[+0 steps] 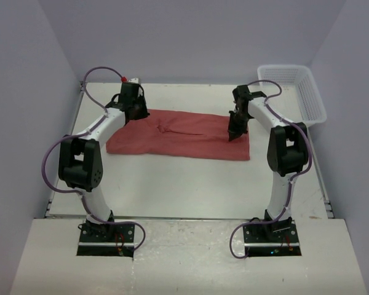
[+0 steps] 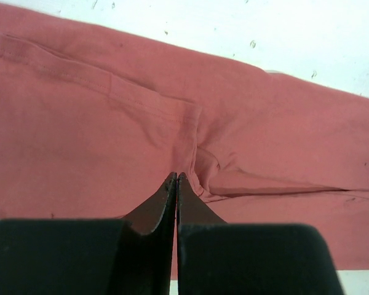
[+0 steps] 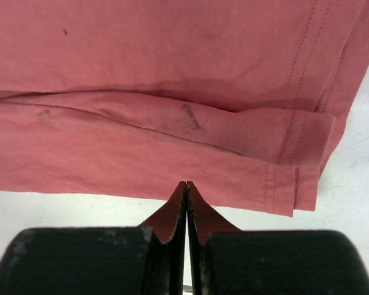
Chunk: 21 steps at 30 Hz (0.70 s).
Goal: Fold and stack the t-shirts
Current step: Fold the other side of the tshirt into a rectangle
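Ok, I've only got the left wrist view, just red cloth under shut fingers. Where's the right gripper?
Observer: The right gripper hangs by the right end of the t-shirt, jaws shut, no cloth between them.
Operator: Is that end folded?
Observer: Yes, the right wrist view shows a layer folded over, its stitched hem on top.
Operator: Anything else around?
Observer: A white mesh basket at the far right corner of the table.

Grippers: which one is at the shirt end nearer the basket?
The right gripper, at the shirt's hemmed end on the basket side; the left gripper is at the opposite, sleeve end.
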Each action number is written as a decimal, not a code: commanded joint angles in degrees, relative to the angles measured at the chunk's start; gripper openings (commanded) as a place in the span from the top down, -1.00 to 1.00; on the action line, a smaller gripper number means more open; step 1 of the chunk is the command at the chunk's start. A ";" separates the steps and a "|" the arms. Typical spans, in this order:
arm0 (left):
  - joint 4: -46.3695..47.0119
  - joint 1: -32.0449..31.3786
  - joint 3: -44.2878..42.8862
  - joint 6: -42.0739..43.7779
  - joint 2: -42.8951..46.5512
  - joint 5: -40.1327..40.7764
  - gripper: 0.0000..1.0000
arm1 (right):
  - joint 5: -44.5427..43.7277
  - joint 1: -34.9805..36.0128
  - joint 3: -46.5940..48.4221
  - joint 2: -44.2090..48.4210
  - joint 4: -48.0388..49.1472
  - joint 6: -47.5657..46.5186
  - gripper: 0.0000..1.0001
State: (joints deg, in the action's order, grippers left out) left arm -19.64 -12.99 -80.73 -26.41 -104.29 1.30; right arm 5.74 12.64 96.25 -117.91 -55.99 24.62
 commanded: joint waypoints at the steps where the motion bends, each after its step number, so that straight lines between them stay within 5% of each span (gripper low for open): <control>1: -0.40 -0.19 0.75 -0.30 3.21 -0.42 1.00 | 0.33 -0.95 0.26 1.28 -1.40 1.48 1.00; 21: 2.32 -0.19 6.37 -1.09 9.89 -2.53 1.00 | -11.72 -5.87 15.02 -11.82 -9.93 -0.01 1.00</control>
State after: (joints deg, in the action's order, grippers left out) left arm -19.79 -12.99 -75.44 -26.50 -98.89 -0.03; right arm -3.66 7.38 108.03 -128.75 -63.75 25.39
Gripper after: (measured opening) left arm 0.002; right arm 0.003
